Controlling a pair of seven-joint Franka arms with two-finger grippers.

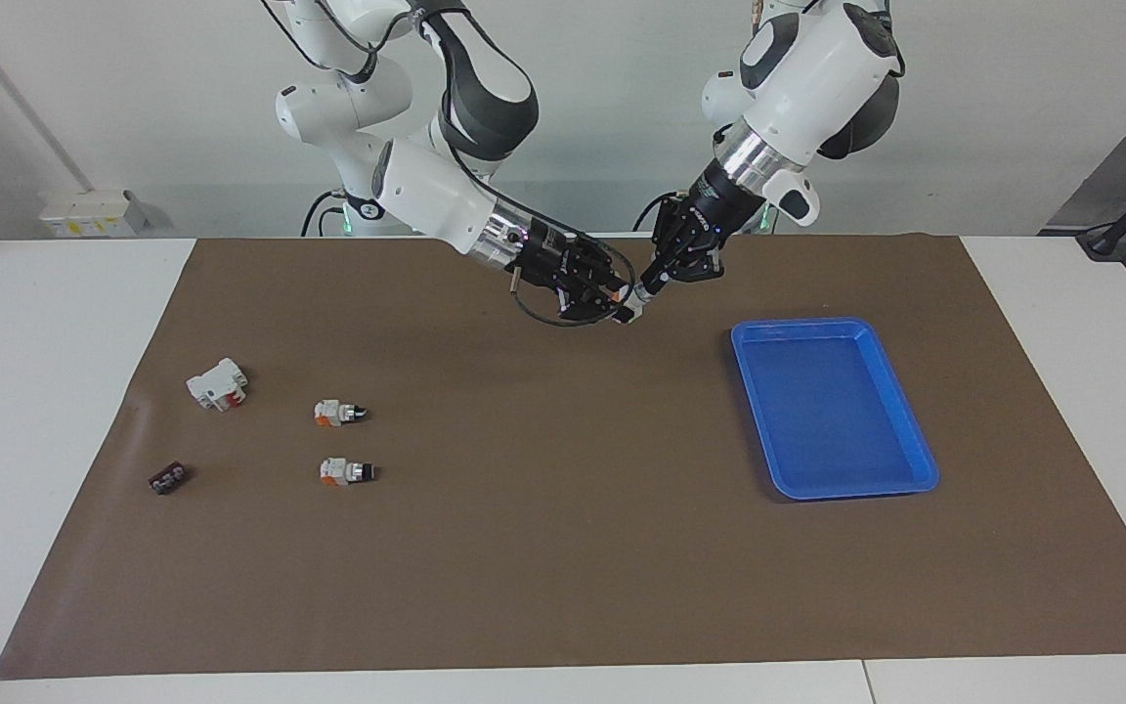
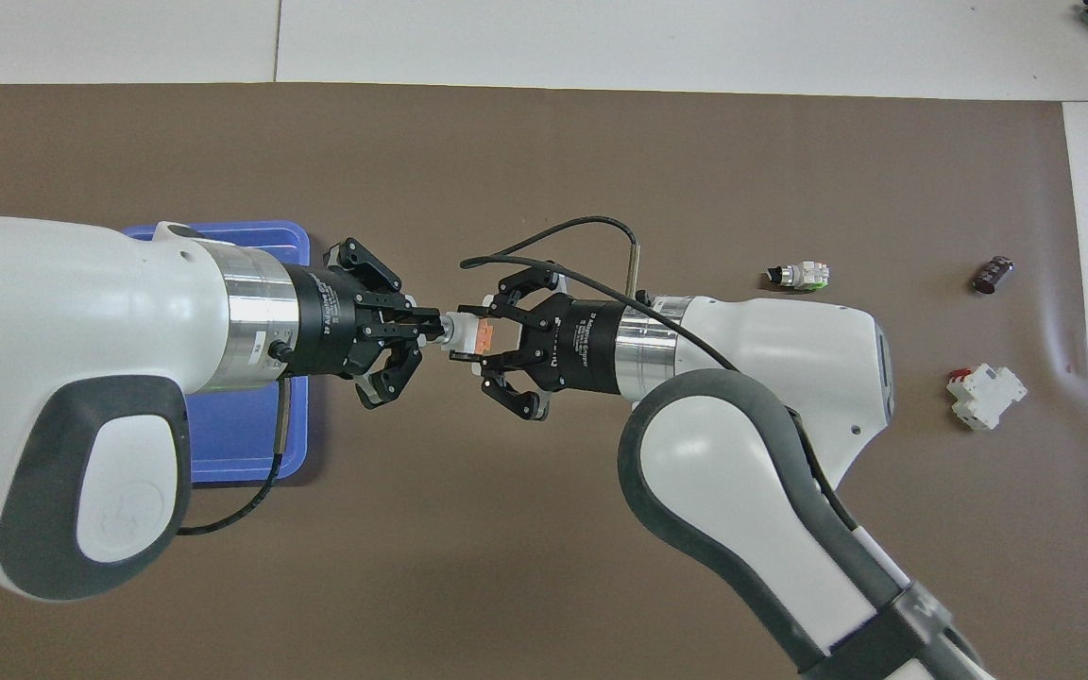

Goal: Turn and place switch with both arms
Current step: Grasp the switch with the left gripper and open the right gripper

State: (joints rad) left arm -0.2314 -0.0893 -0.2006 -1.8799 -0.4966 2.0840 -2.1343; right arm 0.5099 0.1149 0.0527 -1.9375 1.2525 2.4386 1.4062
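Both grippers hold one switch (image 2: 465, 334) in the air over the middle of the brown mat. It is white with an orange block, also seen as the switch (image 1: 628, 312) in the facing view. My left gripper (image 2: 434, 328) is shut on its knob end and comes from the blue tray's side. My right gripper (image 2: 484, 339) is shut on its orange and white body. In the facing view the left gripper (image 1: 645, 289) and right gripper (image 1: 616, 296) meet tip to tip.
A blue tray (image 1: 798, 326) lies toward the left arm's end. Toward the right arm's end lie two more switches (image 1: 339, 412) (image 1: 346, 471), a white block with a red part (image 1: 217, 383) and a small black piece (image 1: 168, 477).
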